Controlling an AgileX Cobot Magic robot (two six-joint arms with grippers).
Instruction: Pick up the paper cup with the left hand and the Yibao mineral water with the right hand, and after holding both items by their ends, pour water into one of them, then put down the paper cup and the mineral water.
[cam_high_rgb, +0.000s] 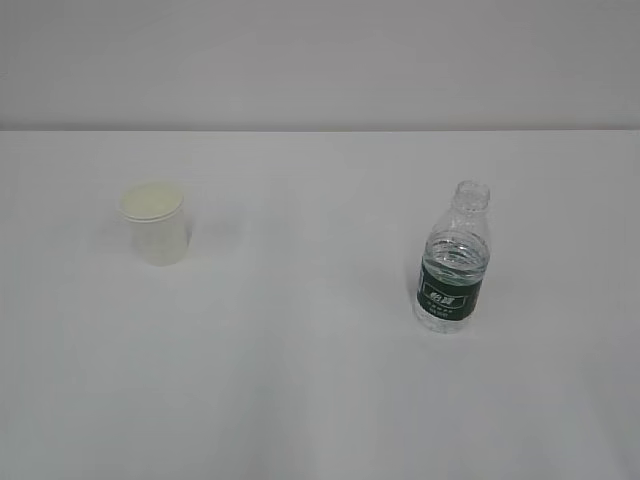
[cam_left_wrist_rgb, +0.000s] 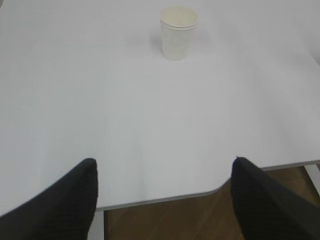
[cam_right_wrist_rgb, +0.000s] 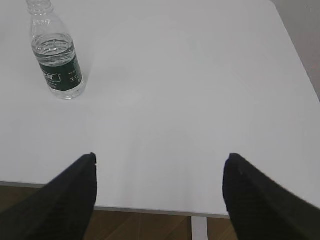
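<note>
Two pincers hang spread wide and empty over the near edge of the white counter (cam_high_rgb: 320, 400). The paper cup (cam_left_wrist_rgb: 179, 32) stands upright far ahead of the left pincer (cam_left_wrist_rgb: 165, 200), slightly to its right. The Yibao mineral water (cam_right_wrist_rgb: 56, 55) stands upright, uncapped and partly filled, far ahead and well to the left of the right pincer (cam_right_wrist_rgb: 159, 195).

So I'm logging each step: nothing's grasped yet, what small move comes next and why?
Probably both arms reach forward. The left end effector is open at the table edge, the paper cup upright far ahead. The right end effector is open too, the capless Yibao bottle ahead to its left.
</note>
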